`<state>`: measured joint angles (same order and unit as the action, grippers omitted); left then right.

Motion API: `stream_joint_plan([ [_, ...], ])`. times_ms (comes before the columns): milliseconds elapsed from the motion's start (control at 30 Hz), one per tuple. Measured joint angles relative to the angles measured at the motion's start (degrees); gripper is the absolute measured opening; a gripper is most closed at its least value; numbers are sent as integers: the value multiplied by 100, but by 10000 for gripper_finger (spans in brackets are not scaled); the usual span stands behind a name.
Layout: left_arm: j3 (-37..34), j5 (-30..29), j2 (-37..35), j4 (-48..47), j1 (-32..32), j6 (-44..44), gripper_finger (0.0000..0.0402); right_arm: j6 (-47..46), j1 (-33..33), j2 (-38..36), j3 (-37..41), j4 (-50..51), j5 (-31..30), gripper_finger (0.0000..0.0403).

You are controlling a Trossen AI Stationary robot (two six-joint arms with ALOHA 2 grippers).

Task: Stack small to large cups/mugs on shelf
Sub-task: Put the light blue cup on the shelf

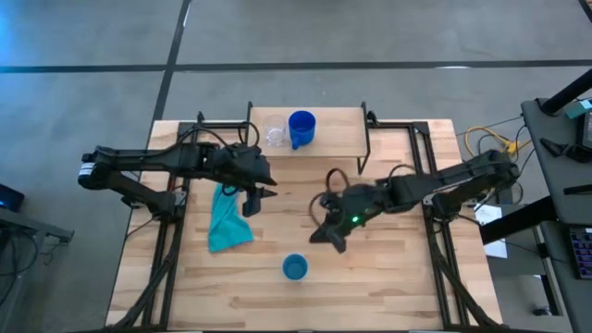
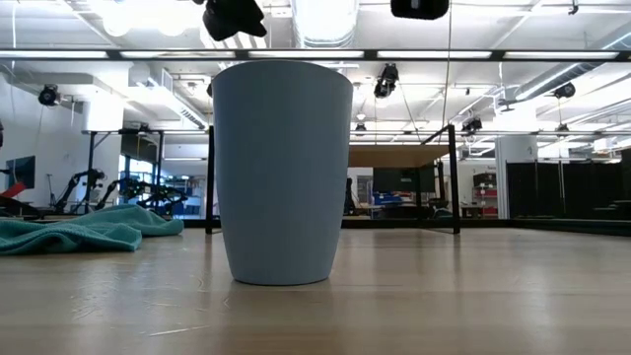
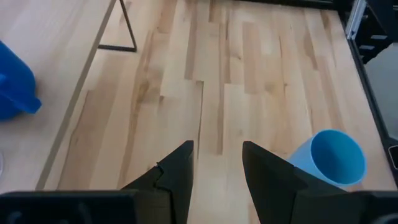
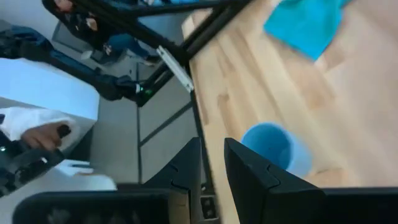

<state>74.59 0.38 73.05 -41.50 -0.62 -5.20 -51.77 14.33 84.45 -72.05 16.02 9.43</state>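
The lighter blue handleless cup (image 1: 295, 268) stands upright on its base on the table near the near edge, large in the low view (image 2: 283, 173). The clear glass cup (image 1: 275, 134) and the dark blue mug (image 1: 302, 129) stand side by side on the shelf (image 1: 338, 129). My left gripper (image 1: 252, 205) hovers open beside the teal cloth, pointing toward the right; its wrist view shows the blue cup (image 3: 333, 158) ahead. My right gripper (image 1: 331, 239) hangs just beyond the blue cup (image 4: 273, 146) on its right side, with a narrow gap between its fingers (image 4: 213, 162).
A teal cloth (image 1: 227, 217) lies crumpled on the table's left half, left of the blue cup. The shelf's thin black legs (image 2: 455, 177) stand at the far side. Bare wood lies between the shelf and the cup. A person's hand (image 4: 37, 134) shows beyond the table.
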Motion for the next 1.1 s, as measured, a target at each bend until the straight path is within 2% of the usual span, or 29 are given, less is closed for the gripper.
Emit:
stream_joint_plan([
  [267, 0, 199, -271, -82, 2, 398, 123, -542, 63, 1226, -1041, 341, -65, 88],
  [567, 0, 216, -766, -197, 0, 746, 123, -772, 70, 2425, -2844, 2697, -52, 111],
  [767, 0, 221, -1128, -312, 0, 718, 123, -929, 111, 3100, -4001, 3328, -109, 101],
  [967, 0, 223, -1578, -255, 0, 714, 123, -827, 228, 3895, -5005, 4887, 3, 97],
  [1100, 2, 224, -1835, -178, 0, 711, 123, -828, 289, 4233, -5411, 5353, 8, 106],
])
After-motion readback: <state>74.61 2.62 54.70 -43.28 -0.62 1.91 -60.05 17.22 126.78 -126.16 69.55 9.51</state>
